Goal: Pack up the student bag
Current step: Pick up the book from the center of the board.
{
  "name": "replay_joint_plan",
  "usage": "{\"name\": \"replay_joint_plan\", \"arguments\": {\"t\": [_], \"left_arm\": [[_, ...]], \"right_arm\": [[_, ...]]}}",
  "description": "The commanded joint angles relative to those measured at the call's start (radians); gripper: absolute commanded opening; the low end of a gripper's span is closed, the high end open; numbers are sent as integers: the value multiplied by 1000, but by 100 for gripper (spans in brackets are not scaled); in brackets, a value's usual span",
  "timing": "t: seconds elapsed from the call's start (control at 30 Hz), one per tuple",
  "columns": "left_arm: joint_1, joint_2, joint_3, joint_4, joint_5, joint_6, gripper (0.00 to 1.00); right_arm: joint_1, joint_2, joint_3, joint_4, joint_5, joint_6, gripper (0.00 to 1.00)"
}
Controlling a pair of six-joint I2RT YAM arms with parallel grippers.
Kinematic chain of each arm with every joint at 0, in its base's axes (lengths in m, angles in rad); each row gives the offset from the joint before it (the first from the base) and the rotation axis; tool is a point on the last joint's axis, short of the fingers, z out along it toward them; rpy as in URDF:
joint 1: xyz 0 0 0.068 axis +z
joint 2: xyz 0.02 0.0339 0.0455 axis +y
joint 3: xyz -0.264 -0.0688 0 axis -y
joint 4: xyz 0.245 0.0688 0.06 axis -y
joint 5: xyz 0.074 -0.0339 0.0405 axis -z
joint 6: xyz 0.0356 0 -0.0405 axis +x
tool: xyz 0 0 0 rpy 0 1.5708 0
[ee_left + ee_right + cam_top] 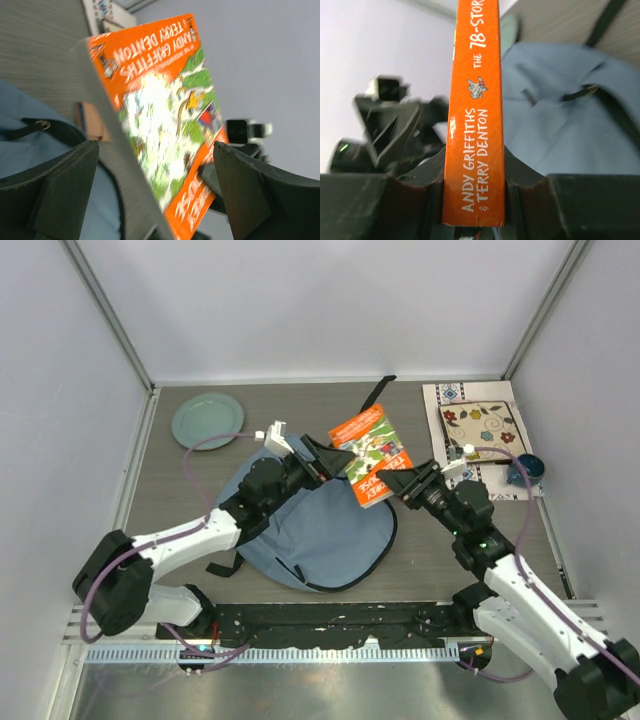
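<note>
An orange book (370, 453) hangs tilted in the air over the top end of the student bag (320, 535), a light blue-grey backpack lying flat on the table. My right gripper (398, 483) is shut on the book's lower end. In the right wrist view its fingers (522, 175) press both sides of the orange spine (475, 125), with the bag (560, 120) behind. My left gripper (330, 458) is open. Its jaws stand wide on either side of the book's cover (165, 125) without touching it, the left gripper (155, 147) level with the book's lower half.
A green plate (207, 419) lies at the back left. At the back right is a patterned mat (480, 435), with a small dark blue cup (527, 469) at its edge. A black strap (380, 390) trails from the bag toward the back wall.
</note>
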Motion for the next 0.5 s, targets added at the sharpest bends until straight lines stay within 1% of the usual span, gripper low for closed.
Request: {"name": "replay_joint_plan", "arguments": {"t": [0.0,0.03,0.07,0.1,0.17,0.2,0.27,0.3,0.33,0.4,0.47], "left_arm": [[-81,-137,130,-660,-93,358,100],[-166,-142,185,-740,-182,418,100],[-207,-139,214,-807,-242,459,100],[-266,-115,242,-900,-311,522,100],[-299,-70,306,-956,-318,552,100],[-334,-18,323,-977,-305,566,100],[-377,32,377,-985,-299,608,100],[-417,66,397,-996,-299,624,100],[-446,168,474,-1028,-301,667,100],[-471,259,553,-1083,-292,696,100],[-485,301,608,-1115,-270,716,99]], "right_arm": [[-11,-168,159,-482,464,-206,1],[-13,-217,173,-531,525,-210,1],[-16,-234,194,-598,568,-236,1],[-14,-252,208,-631,643,-247,1],[-17,-272,258,-718,703,-275,1],[-16,-273,278,-746,748,-283,1],[-16,-269,320,-807,783,-295,1],[-16,-273,329,-823,797,-299,1],[-16,-286,344,-859,832,-299,1],[-16,-300,355,-886,860,-304,1],[-16,-314,360,-900,875,-310,1]]}}
